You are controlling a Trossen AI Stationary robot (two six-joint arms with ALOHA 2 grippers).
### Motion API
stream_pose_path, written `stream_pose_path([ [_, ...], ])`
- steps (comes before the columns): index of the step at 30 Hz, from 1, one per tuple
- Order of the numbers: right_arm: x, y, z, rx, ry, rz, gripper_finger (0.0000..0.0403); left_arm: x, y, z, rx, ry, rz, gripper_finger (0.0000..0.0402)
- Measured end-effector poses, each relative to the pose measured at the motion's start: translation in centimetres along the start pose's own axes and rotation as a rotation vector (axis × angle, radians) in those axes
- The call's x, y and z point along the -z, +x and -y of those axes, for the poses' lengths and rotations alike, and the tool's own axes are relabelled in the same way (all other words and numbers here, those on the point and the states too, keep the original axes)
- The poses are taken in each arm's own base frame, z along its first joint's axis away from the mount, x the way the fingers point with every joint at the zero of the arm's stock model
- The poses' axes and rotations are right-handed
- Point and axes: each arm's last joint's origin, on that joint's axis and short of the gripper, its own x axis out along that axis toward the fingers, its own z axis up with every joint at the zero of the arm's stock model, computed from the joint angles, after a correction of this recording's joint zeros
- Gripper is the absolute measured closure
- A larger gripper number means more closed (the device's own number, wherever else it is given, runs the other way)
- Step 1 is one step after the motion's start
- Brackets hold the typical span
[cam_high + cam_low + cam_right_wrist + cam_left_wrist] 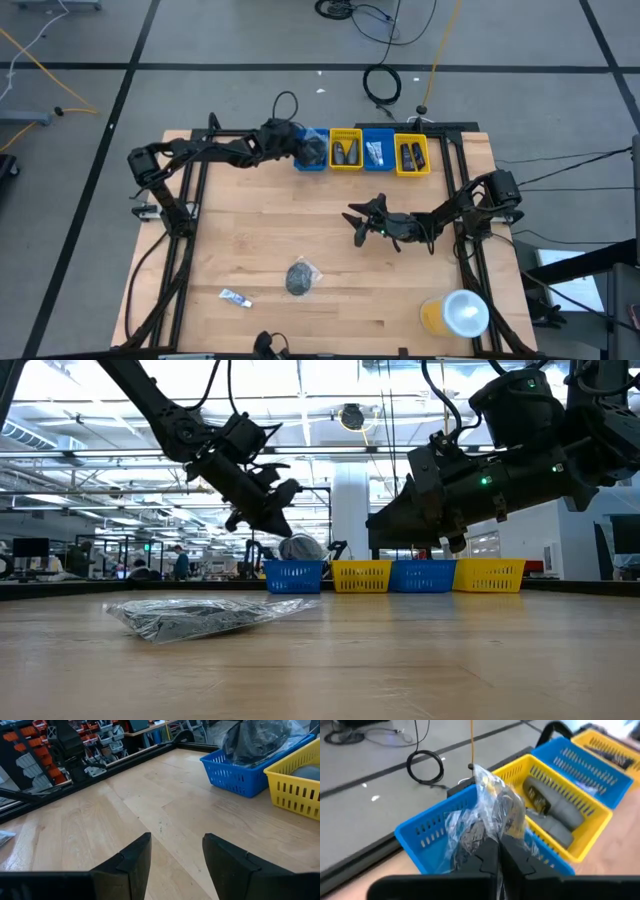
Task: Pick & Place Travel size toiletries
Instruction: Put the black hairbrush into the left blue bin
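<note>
The left pincer, closed, is holding the clear-wrapped pack in the blue bin

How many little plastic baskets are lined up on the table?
4, in a row at the table's far edge: a blue plastic basket at the left end, then yellow, blue, and yellow.

Four bins, blue-yellow-blue-yellow, far table edge | yellow cup, white lid, near right corner | cable coil on floor
</note>
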Motion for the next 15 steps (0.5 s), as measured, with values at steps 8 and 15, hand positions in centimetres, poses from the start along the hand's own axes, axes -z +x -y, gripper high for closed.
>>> stream_pose_path([
  [8, 0.0, 0.0, 0.0, -0.002, 0.002, 0.002, 0.0234, 0.3, 0.7, -0.2, -0.030, -0.167, 0.022, 0.0400],
  [15, -0.1, 0.0, -0.1, -0.008, 0.006, 0.007, 0.0234, 2.4, 3.3, 0.0, 0.017, -0.253, 0.001, 0.0377],
])
